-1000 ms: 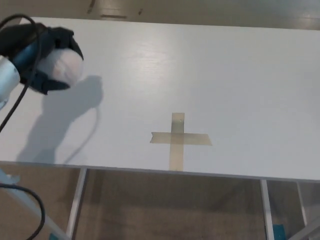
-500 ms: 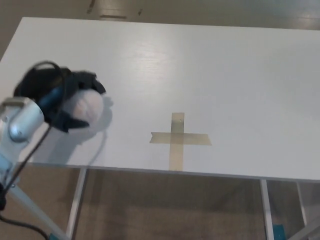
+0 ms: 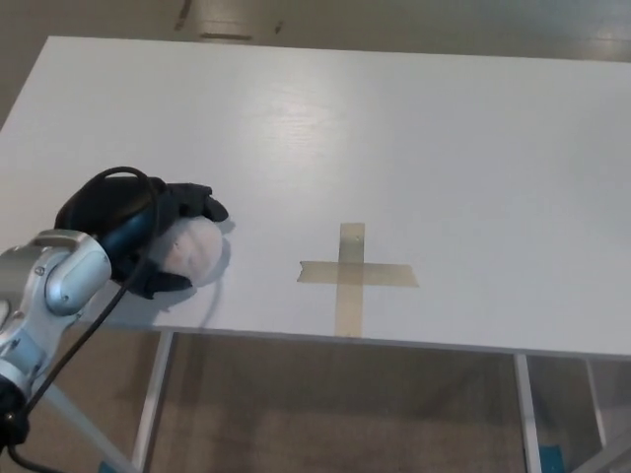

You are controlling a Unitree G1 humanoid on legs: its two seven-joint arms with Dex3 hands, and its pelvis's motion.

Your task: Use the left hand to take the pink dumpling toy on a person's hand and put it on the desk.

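Black fingers [image 3: 197, 202] wrap the pale pink dumpling [image 3: 193, 252], grasping it in the left hand [image 3: 148, 236], low over the desk [image 3: 444, 148] near its front edge, left of the tape cross [image 3: 351, 274]. Placing step, I judge; next, set it down and release. The right hand is out of view.

White desk [image 3: 414, 138] with a smooth matte top, seen from above, on pale metal legs [image 3: 153, 394]. A cross of tan tape [image 3: 350, 275] lies flat near the front edge, right of the near left corner.
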